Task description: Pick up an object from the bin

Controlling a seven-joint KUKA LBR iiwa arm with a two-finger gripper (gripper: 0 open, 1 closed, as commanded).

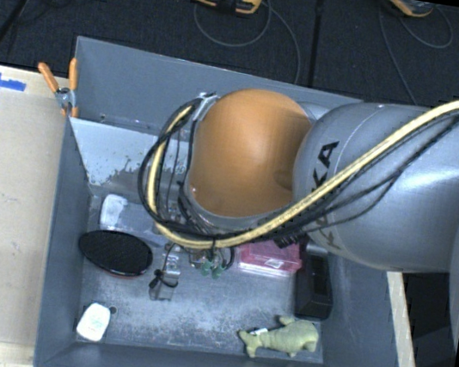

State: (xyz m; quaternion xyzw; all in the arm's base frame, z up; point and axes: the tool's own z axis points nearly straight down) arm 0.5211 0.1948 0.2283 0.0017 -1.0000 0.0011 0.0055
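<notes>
hand low over the bin floor, nothing picked yet

the hand (162, 284) hangs under the arm's orange cover (244, 150), low over a bare patch of floor near the middle of the bin (66, 221). whether it is apart or together i cannot tell, and nothing shows clamped in it.

closest to it is a black oval thing (115, 252), flat and ribbed like a brush head, lying just beside the hand toward the bin's left wall (left as the camera sees it). by my reading this is the likeliest pick, though the hand stands on the floor next to it, not round it.

the step in hand looks like the approach, with the grasp itself not yet made. the next move calls for shifting the hand over one thing, straddling its narrow width, and closing before any lift.

counted outward:
- one black oval thing
- one pale clear block (113, 209), beyond the oval toward the far left corner
- one pink flat box (273, 261), partly under the arm
- one black box (314, 290), by the right wall
- one yellow-green toy animal (280, 338), at the near wall toward the right corner
- one small white rounded piece (93, 321), in the near left corner

that makes six things, all lying apart, no heap.
</notes>
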